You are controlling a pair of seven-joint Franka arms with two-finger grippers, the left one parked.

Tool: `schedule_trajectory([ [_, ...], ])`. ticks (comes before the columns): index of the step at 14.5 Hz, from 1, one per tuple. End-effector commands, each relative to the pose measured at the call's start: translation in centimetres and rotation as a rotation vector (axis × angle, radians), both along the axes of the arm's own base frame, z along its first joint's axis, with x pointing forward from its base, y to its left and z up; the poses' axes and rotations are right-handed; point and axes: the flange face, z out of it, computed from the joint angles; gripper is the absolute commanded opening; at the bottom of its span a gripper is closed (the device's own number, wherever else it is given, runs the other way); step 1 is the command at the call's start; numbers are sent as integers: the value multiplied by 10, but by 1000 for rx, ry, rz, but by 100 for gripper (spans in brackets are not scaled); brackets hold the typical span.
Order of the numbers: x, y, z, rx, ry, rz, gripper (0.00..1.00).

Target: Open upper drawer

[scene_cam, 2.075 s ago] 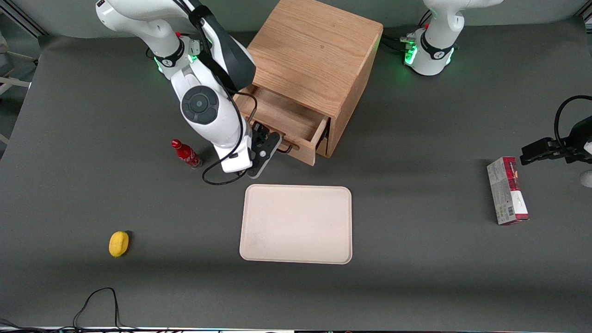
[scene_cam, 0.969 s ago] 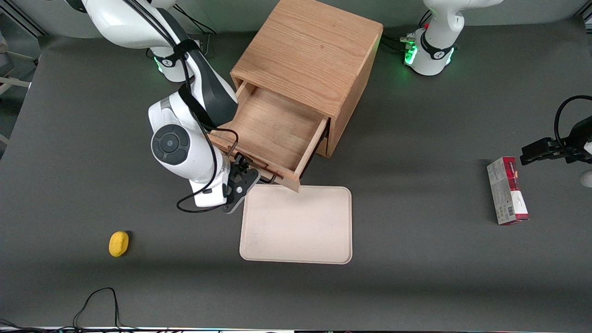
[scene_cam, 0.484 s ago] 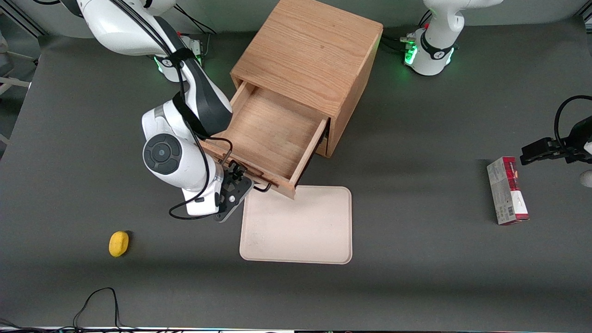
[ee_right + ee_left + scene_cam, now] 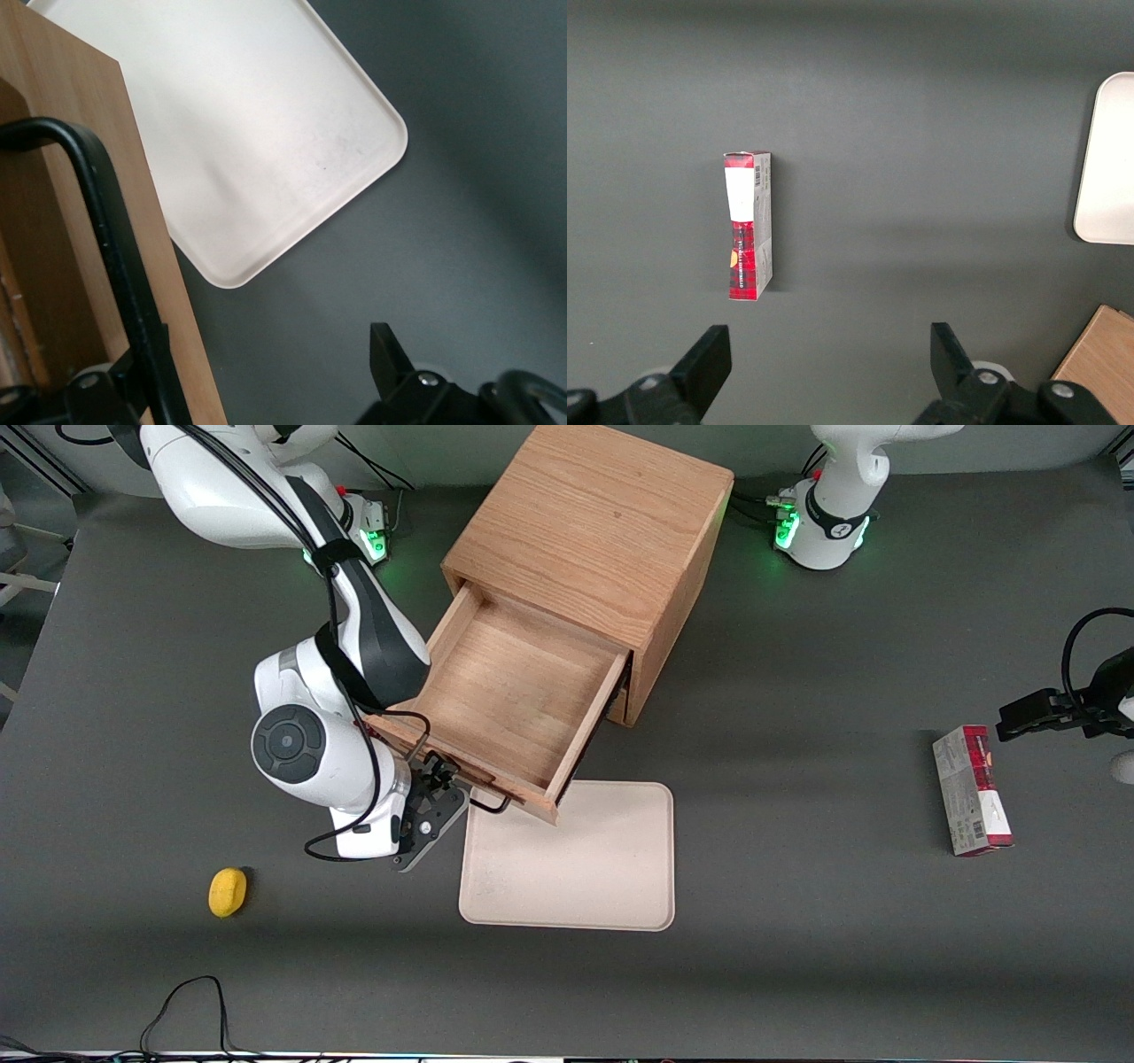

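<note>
The upper drawer (image 4: 509,691) of the oak cube cabinet (image 4: 589,531) stands pulled far out, and its inside is bare wood. Its front corner overhangs the tray's edge. Its black bar handle (image 4: 485,804) also shows in the right wrist view (image 4: 106,239), running along the drawer front (image 4: 53,177). My right gripper (image 4: 440,781) is at that handle, nearer the front camera than the cabinet. In the right wrist view the gripper (image 4: 261,354) is open wide, with the handle bar lying against the inside of one finger (image 4: 133,376). The lower drawer is hidden under the upper one.
A cream tray (image 4: 576,859) lies on the grey table, nearer the front camera than the drawer; it also shows in the right wrist view (image 4: 266,133). A yellow lemon-like object (image 4: 228,891) lies toward the working arm's end. A red and white box (image 4: 970,790) lies toward the parked arm's end.
The upper drawer has slid much farther out of the cabinet toward the front camera and the tray. My gripper moved with the handle the same way.
</note>
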Motion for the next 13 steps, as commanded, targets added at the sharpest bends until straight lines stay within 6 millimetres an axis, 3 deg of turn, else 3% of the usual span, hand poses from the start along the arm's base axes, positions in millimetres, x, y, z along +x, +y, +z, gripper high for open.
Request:
schedule_trajectory([
  [1, 8, -2, 0, -12, -6, 16, 100],
  [4, 8, -1, 27, -13, -3, 18, 100],
  [8, 7, -7, 85, -2, -32, 14, 100],
  [9, 7, -13, 94, -4, -37, 3, 100],
  [13, 0, -57, 162, -8, -108, -67, 100],
])
